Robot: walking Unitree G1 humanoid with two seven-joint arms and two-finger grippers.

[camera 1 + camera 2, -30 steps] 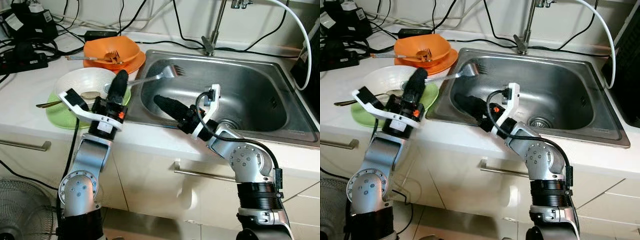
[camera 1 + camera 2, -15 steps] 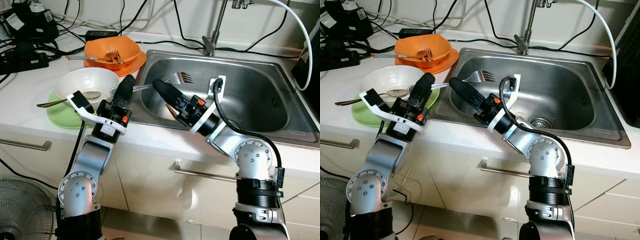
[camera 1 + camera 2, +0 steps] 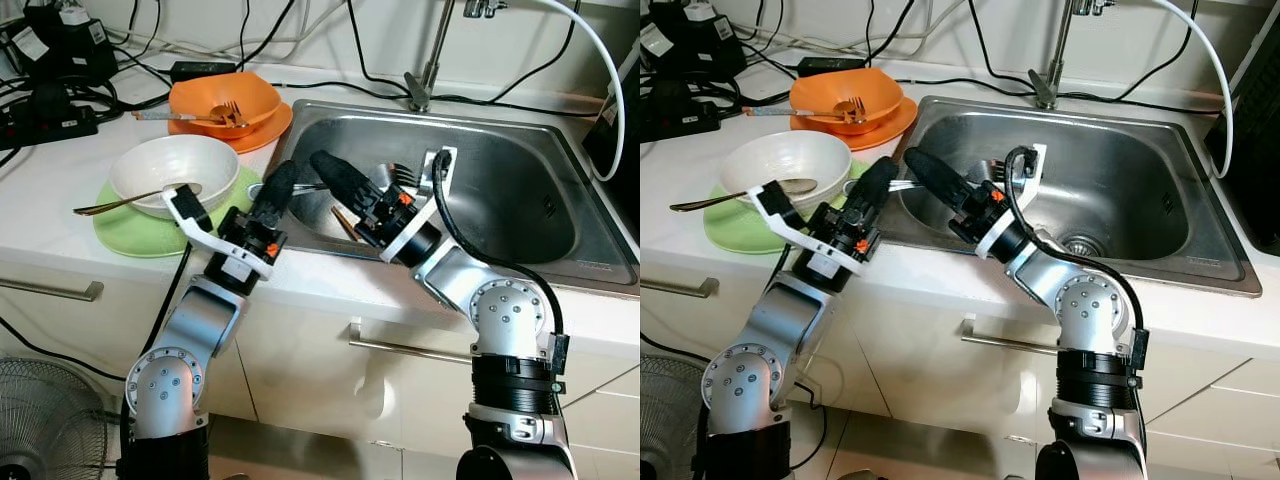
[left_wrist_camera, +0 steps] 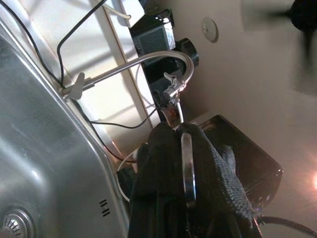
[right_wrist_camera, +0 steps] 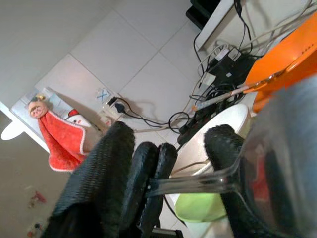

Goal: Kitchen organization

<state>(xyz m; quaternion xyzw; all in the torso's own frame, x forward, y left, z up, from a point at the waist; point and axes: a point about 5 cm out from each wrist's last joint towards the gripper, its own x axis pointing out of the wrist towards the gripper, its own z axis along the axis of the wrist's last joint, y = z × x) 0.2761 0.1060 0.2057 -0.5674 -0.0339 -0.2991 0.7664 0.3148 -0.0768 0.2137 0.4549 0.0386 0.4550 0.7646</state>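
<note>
My left gripper (image 3: 281,182) is shut on the handle of a silver fork (image 3: 312,187) and holds it level over the left rim of the steel sink (image 3: 520,200), tines (image 3: 400,175) pointing over the basin. In the left wrist view the fork handle (image 4: 187,166) lies pinched between the black fingers (image 4: 158,163). My right gripper (image 3: 338,192) reaches up out of the sink and stands open. The fork's neck (image 5: 198,183) runs between its two fingers (image 5: 106,173), just beyond the left gripper's tips.
On the counter to the left, a white bowl (image 3: 172,170) with a spoon sits on a green plate (image 3: 125,228). Behind it an orange bowl (image 3: 222,100) holds a fork. The faucet (image 3: 425,60) stands behind the sink; cables and power strips (image 3: 50,110) crowd the back left.
My left gripper carried the fork right, from beside the white bowl to the sink's edge. My right gripper rose from the basin and came around the fork's neck.
</note>
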